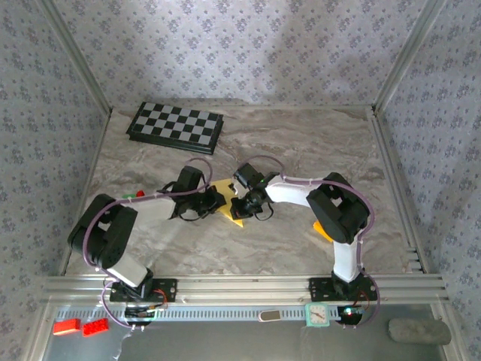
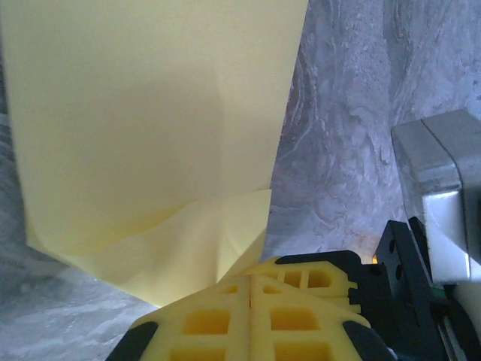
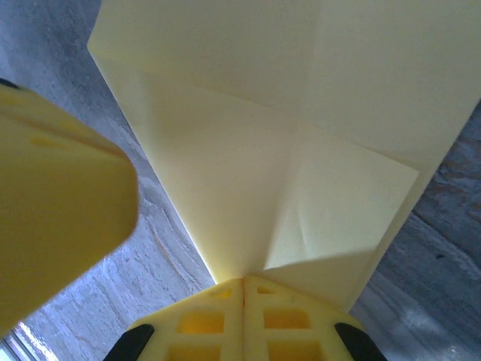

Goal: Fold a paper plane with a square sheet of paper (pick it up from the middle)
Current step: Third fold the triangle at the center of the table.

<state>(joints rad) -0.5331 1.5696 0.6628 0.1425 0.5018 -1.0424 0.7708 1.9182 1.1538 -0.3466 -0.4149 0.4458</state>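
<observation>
Sheet: I see the square sheet of paper point(image 1: 234, 215), yellow and creased, over the table point(image 1: 301, 150), on my side of the checkerboard point(image 1: 175, 126).
Left tool: my left tool point(image 2: 250, 277) is pressed closed, pinching the sheet's edge.
Right tool: my right tool point(image 3: 243, 282) is closed too, nipping the sheet's opposite side.
Overhead gives me: both arms meeting just in front of the checkerboard, covering most of the sheet.
Wrist views give me: the folds up close, with a turned-up flap by the left pads and crossing creases above the right pads.
</observation>
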